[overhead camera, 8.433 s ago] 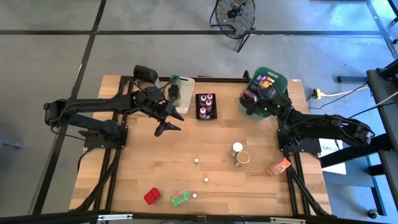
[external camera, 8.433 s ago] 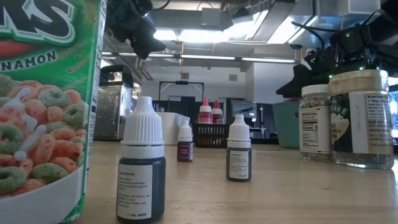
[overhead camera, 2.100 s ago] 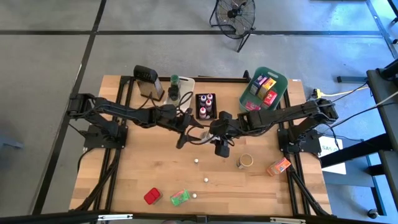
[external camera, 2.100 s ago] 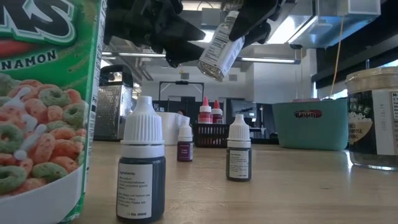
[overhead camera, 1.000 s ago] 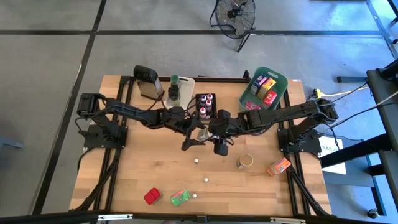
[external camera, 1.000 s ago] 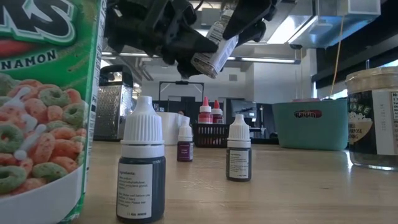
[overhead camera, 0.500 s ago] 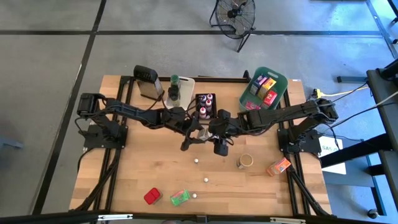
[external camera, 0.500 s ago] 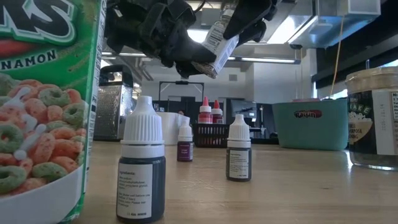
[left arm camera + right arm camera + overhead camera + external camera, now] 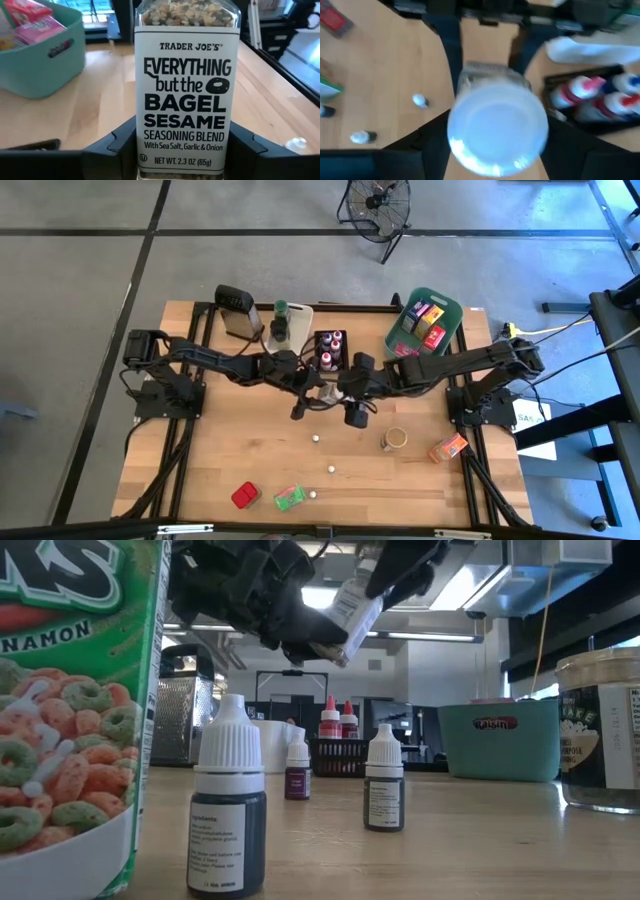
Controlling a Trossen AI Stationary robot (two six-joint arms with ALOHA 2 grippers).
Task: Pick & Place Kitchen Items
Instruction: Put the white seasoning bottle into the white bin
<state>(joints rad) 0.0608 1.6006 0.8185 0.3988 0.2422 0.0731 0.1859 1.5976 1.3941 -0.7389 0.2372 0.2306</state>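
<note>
A clear seasoning jar [image 9: 182, 90] with a white label and a white lid [image 9: 496, 131] hangs in the air above the middle of the wooden table [image 9: 230, 440]. It shows tilted in the low view [image 9: 352, 612]. My left gripper [image 9: 312, 396] reaches in from the table's left and is shut on the jar's lower part. My right gripper [image 9: 340, 392] comes from the right and stands over the jar's lid end, slanting down. Whether it touches the lid, I cannot tell. My left gripper pinches the jar's lower body [image 9: 145, 150], close to its base, between its two fingers [image 9: 117, 146], one on each side of the label. The fingers come nearly level from the table's left and lie across the jar. The jar is clear of the table, lid end up and tilted.
At the back stand a grater [image 9: 237, 310], a white bin [image 9: 292, 325], a black tray of bottles [image 9: 331, 350] and a teal bin [image 9: 425, 325]. A jar [image 9: 392, 438], small dropper bottles [image 9: 316, 438] and red [image 9: 244, 496], green [image 9: 288, 498] and orange [image 9: 448, 447] packets lie nearer.
My left gripper has shut on the jar's lower end, where its fingers stood apart around it a second ago. The jar has tipped a little more upright in the air. Neither arm has travelled.
</note>
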